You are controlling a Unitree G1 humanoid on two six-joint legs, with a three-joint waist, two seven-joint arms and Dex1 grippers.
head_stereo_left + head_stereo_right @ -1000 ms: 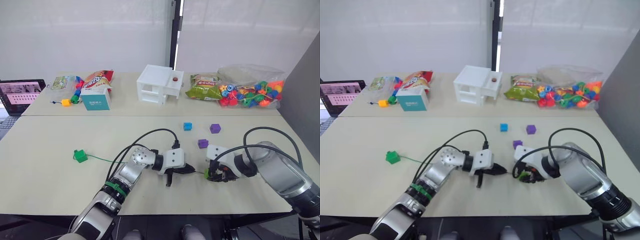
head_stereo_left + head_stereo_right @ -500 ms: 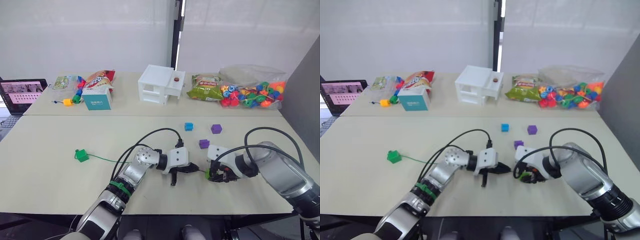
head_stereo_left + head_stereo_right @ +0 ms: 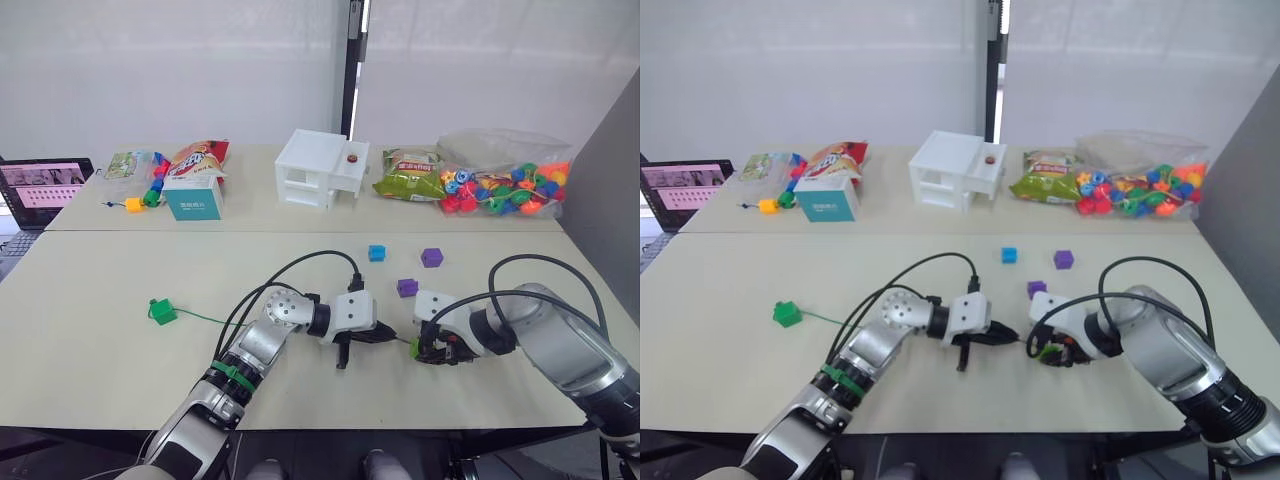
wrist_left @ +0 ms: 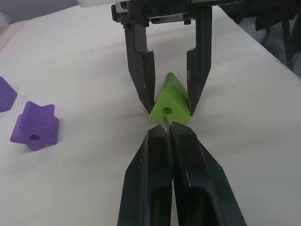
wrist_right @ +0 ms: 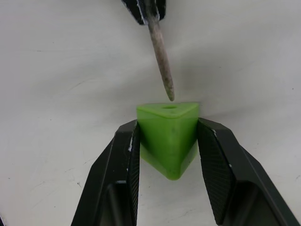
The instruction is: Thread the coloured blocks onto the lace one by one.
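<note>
Now the left gripper, clamped on the lace, should slide its tip straight into the wedge gripped by the right gripper near the table's front edge.

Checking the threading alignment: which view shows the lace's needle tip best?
The right wrist view: the lace's needle tip points at the hole of the light green wedge. In the left wrist view it barely peeks past the left gripper; the eye views show no detail.
</note>
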